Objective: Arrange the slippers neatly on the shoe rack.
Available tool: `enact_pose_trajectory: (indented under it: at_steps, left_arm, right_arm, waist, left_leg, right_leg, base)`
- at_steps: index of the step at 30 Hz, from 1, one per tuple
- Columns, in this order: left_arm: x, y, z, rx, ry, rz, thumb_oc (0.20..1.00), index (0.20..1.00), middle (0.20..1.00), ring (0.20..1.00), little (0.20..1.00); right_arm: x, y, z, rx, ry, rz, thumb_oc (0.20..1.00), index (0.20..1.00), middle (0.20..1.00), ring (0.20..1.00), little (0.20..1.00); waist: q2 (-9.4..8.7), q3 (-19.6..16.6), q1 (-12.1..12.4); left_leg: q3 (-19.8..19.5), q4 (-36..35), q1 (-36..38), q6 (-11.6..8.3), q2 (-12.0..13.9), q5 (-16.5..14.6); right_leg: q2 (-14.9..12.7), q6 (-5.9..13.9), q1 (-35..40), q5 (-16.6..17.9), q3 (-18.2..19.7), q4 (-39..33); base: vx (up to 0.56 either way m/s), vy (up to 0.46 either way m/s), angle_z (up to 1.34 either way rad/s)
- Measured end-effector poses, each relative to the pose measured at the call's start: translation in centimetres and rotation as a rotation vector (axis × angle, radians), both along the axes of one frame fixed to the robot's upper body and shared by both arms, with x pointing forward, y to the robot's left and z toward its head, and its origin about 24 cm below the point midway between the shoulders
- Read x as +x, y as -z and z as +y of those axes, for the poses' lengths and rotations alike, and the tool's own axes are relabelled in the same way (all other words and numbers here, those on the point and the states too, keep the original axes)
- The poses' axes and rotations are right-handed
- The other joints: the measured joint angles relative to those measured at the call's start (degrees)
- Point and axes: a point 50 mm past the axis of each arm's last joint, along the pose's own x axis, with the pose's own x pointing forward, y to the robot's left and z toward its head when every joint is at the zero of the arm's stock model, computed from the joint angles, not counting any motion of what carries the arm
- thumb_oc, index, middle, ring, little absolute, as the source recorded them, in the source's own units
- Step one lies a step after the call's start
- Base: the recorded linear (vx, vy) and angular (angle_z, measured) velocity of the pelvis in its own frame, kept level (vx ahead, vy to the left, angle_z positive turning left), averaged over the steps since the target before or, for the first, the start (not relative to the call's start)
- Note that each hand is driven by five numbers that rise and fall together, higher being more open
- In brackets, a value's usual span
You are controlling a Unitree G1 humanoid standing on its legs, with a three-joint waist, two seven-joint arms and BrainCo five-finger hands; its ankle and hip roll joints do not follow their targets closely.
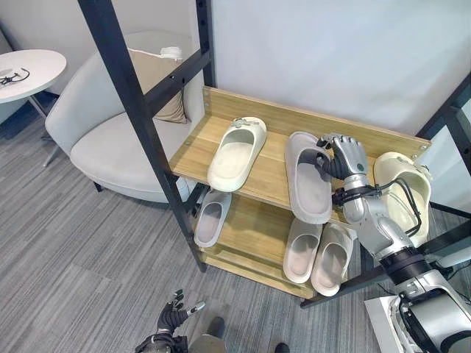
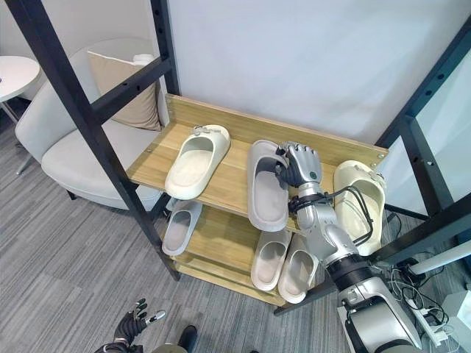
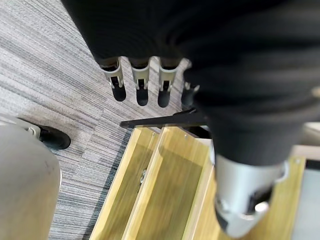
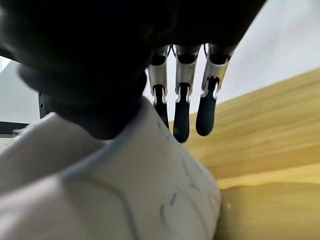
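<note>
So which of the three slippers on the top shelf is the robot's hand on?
The middle one, the grey slipper. The right hand rests on its strap; the cream slippers either side are untouched.

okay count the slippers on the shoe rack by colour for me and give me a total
Cream slippers: 2, one at the top shelf's left, one at its right end.
Grey slippers: 4, one on the top shelf at the right hand, three on the lower shelf.
Total: 6
</note>
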Motion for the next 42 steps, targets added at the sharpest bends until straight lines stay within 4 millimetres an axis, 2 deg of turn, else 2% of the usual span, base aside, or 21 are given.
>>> enact_pose_trajectory:
  at_steps: [7,8,9,10,11,12,14,16,18,21,24,25,27,31,32,34,36,37,39,40,42]
  left_arm:
    - [0.0,0.0,0.2,0.004,-0.003,0.001,1.0,1.0,1.0,1.0,1.0]
    - [0.2,-0.1,0.3,0.003,-0.013,-0.005,1.0,1.0,1.0,1.0,1.0]
    - [-0.7,0.2,0.6,0.003,-0.059,0.022,1.0,1.0,1.0,1.0,1.0]
    - [-0.8,0.2,0.4,0.002,-0.066,0.023,1.0,1.0,1.0,1.0,1.0]
    - [-1.8,0.5,0.2,-0.004,-0.085,0.048,1.0,1.0,1.0,1.0,1.0]
    - [-2.1,0.7,0.0,-0.011,-0.084,0.059,1.0,1.0,1.0,1.0,1.0]
    - [-2.0,0.7,-0.1,-0.02,-0.081,0.056,1.0,1.0,1.0,1.0,1.0]
    - [-1.7,0.9,-0.4,-0.035,-0.073,0.061,1.0,1.0,1.0,1.0,1.0]
    - [-1.6,1.2,-0.4,-0.039,-0.065,0.079,1.0,1.0,1.0,1.0,1.0]
    - [-0.6,0.9,-0.8,-0.045,-0.044,0.051,1.0,1.0,1.0,1.0,1.0]
    - [0.6,0.6,-1.6,-0.054,-0.008,0.016,1.0,1.0,1.0,1.0,1.0]
    - [0.7,0.5,-1.7,-0.056,-0.002,0.01,1.0,1.0,1.0,1.0,1.0]
    - [0.8,0.4,-1.7,-0.053,0.0,0.004,1.0,1.0,1.0,1.0,1.0]
    - [1.3,0.0,-1.6,-0.051,0.001,-0.03,1.0,1.0,1.0,1.0,1.0]
    - [1.4,-0.1,-1.4,-0.045,0.001,-0.035,1.0,1.0,1.0,1.0,1.0]
    - [2.5,-0.5,-1.7,-0.036,0.006,-0.071,1.0,1.0,1.0,1.0,1.0]
    - [4.6,-1.4,-2.5,-0.04,0.044,-0.129,1.0,1.0,1.0,1.0,1.0]
    - [6.0,-2.2,-3.2,-0.05,0.052,-0.18,1.0,1.0,1.0,1.0,1.0]
    - [8.2,-3.5,-3.8,-0.049,0.087,-0.256,1.0,1.0,1.0,1.0,1.0]
    - [10.9,-5.5,-4.8,-0.043,0.13,-0.359,1.0,1.0,1.0,1.0,1.0]
    - [13.2,-7.9,-5.8,-0.046,0.168,-0.471,1.0,1.0,1.0,1.0,1.0]
  right_arm:
    - [-0.2,-0.1,-0.5,0.025,0.015,-0.004,0.2,0.2,0.2,0.2,0.2]
    - [-3.1,-0.8,-1.5,0.215,0.025,-0.092,0.2,0.2,0.2,0.2,0.2]
    - [-5.6,-1.6,-0.7,0.361,-0.028,-0.185,0.2,0.2,0.2,0.2,0.2]
    - [-7.7,-1.9,-0.9,0.47,-0.056,-0.234,0.2,0.2,0.2,0.2,0.2]
    - [-10.4,-1.8,-0.5,0.675,-0.121,-0.279,0.2,0.2,0.2,0.2,0.2]
    - [-10.8,-1.5,-0.3,0.794,-0.184,-0.26,0.2,0.2,0.2,0.2,0.2]
    - [-11.0,-1.4,0.0,0.941,-0.315,-0.202,0.2,0.2,0.2,0.2,0.2]
    - [-11.1,-1.3,1.5,1.085,-0.476,-0.12,0.2,0.2,0.2,0.2,0.2]
    - [-11.6,-1.4,5.0,1.197,-0.72,0.005,0.2,0.2,0.2,0.2,0.2]
    - [-12.1,-1.2,8.7,1.294,-0.987,0.203,0.2,0.2,0.2,0.2,0.2]
    - [-12.3,-1.5,10.7,1.31,-1.128,0.301,0.2,0.2,0.2,0.2,0.2]
    - [-12.5,-1.8,12.0,1.284,-1.208,0.347,0.2,0.2,0.2,0.2,0.2]
    - [-12.5,-1.4,13.1,1.248,-1.251,0.406,0.2,0.2,0.2,0.2,0.2]
    - [-11.9,1.0,14.1,1.168,-1.193,0.531,0.2,0.2,0.2,0.2,0.2]
    - [-11.3,2.8,14.0,1.067,-1.107,0.573,0.2,0.2,0.2,0.2,0.2]
    - [-10.0,7.0,13.3,0.856,-0.892,0.642,0.2,0.2,0.2,0.2,0.2]
    - [-9.3,9.3,12.3,0.734,-0.751,0.685,0.2,0.2,0.2,0.2,0.2]
    - [-8.6,10.1,11.8,0.656,-0.69,0.674,0.2,0.2,0.2,0.2,0.2]
    - [-7.4,10.6,11.0,0.552,-0.601,0.655,0.2,0.2,0.2,0.2,0.2]
    - [-5.6,9.9,10.0,0.404,-0.516,0.556,0.2,0.2,0.2,0.2,0.2]
    - [-3.5,8.3,8.1,0.292,-0.389,0.413,0.2,0.2,0.2,0.2,0.2]
  waist:
    - [0.05,0.01,0.06]
    - [0.32,0.19,0.19]
    - [1.01,0.24,-0.91]
    - [1.52,0.2,-1.16]
    - [2.13,0.09,-2.8]
    - [2.42,0.1,-4.52]
    - [2.71,0.05,-5.96]
    - [3.21,-0.17,-6.23]
    - [3.74,-0.51,-6.15]
    - [3.96,-0.69,-6.0]
    - [3.86,-0.87,-5.2]
    - [3.76,-0.93,-5.18]
    - [3.45,-1.14,-5.21]
    - [2.82,-1.45,-3.84]
    - [2.79,-1.24,-3.84]
    - [2.76,1.27,-3.26]
    - [4.02,4.92,-2.61]
    - [4.17,6.73,-2.33]
    - [5.66,11.32,-2.16]
    - [7.28,15.21,-1.7]
    - [9.09,18.79,-1.2]
  left_leg:
    - [-0.05,-0.08,0.05,0.0,-0.01,0.01]
    - [-0.6,0.02,-0.12,-0.02,-0.22,0.06]
    - [-0.54,0.02,0.01,0.04,-0.42,0.1]
    - [-0.54,0.02,-0.03,0.05,-0.54,0.1]
    - [0.02,0.02,0.26,0.04,-0.59,0.09]
    - [0.22,-0.19,0.42,0.04,-0.51,0.02]
    - [0.57,-0.33,0.38,0.0,-0.34,0.02]
    - [1.11,-0.34,0.46,-0.12,-0.04,-0.26]
    - [1.79,-0.32,0.54,-0.2,0.37,-0.24]
    - [1.6,-0.35,0.46,-0.42,0.62,-0.08]
    - [1.32,-0.35,0.46,-0.43,0.51,-0.03]
    - [1.13,-0.33,0.44,-0.43,0.41,0.02]
    - [0.16,-0.32,0.3,-0.51,0.33,0.2]
    - [-0.69,-0.2,0.09,-0.57,0.33,0.35]
    - [-1.6,-0.08,-0.6,-0.68,0.23,0.67]
    - [-2.37,0.06,-2.17,-1.02,0.42,1.93]
    - [-3.34,0.3,-4.81,-1.34,0.72,3.29]
    - [-3.07,3.28,-8.38,-1.44,0.5,3.38]
    - [-3.64,5.95,-11.07,-1.59,0.26,3.22]
    - [-4.84,10.24,-16.72,-2.01,-0.39,2.97]
    - [-7.03,12.75,-20.93,-2.58,-1.3,1.75]
  right_leg:
    - [-0.02,0.0,0.1,0.0,-0.1,0.0]
    - [-0.14,0.02,0.24,-0.33,-0.21,0.01]
    - [-0.34,0.0,0.21,-0.39,0.04,0.01]
    - [-0.47,0.01,0.2,-0.45,0.0,0.01]
    - [-0.53,0.03,0.3,-0.47,0.25,0.03]
    - [-0.51,0.12,0.26,-0.53,0.34,0.02]
    - [-0.4,0.12,0.17,-0.67,0.56,0.02]
    - [-0.31,0.22,0.02,-0.67,1.06,0.01]
    - [0.04,0.31,-0.31,-0.57,1.8,0.0]
    - [0.22,0.22,-0.24,-0.48,1.73,0.09]
    - [0.19,-0.01,-0.03,-0.32,1.55,0.3]
    - [0.29,-0.02,0.06,-0.29,1.41,0.31]
    - [0.3,-0.18,0.37,-0.19,0.41,0.31]
    - [0.38,-0.27,0.56,-0.37,-0.38,0.31]
    - [0.4,-0.24,0.38,-0.5,-1.4,0.33]
    - [0.88,-0.25,-1.63,-0.65,-1.76,1.7]
    - [1.18,0.09,-4.79,-1.51,-2.89,4.29]
    - [1.05,0.04,-8.46,-1.72,-2.99,7.74]
    - [0.91,-0.25,-11.1,-2.9,-3.27,11.05]
    - [0.33,-0.67,-17.16,-4.83,-3.86,17.49]
    - [-1.0,-2.0,-22.58,-8.05,-4.87,24.85]
  base:
    - [0.0,0.003,0.02]
    - [0.01,-0.013,0.08]
    - [0.0,-0.018,0.08]
    - [0.03,-0.042,-0.12]
    - [0.0,-0.075,-0.16]
    - [0.0,-0.071,-0.13]
    - [-0.03,-0.055,-0.07]
    - [-0.04,-0.046,-0.13]
    - [-0.05,-0.041,-0.15]
    - [-0.02,-0.017,0.02]
    - [-0.03,-0.021,0.05]
    - [-0.06,-0.022,0.08]
    - [-0.04,-0.014,0.21]
    - [-0.07,-0.018,0.15]
    - [-0.33,-0.029,0.26]
    - [-0.36,-0.01,0.22]
    - [-0.3,0.024,0.22]
    - [-0.24,0.02,0.19]
    - [-0.34,0.036,0.21]
    - [-0.27,0.048,0.36]
    - [-0.13,0.041,0.52]
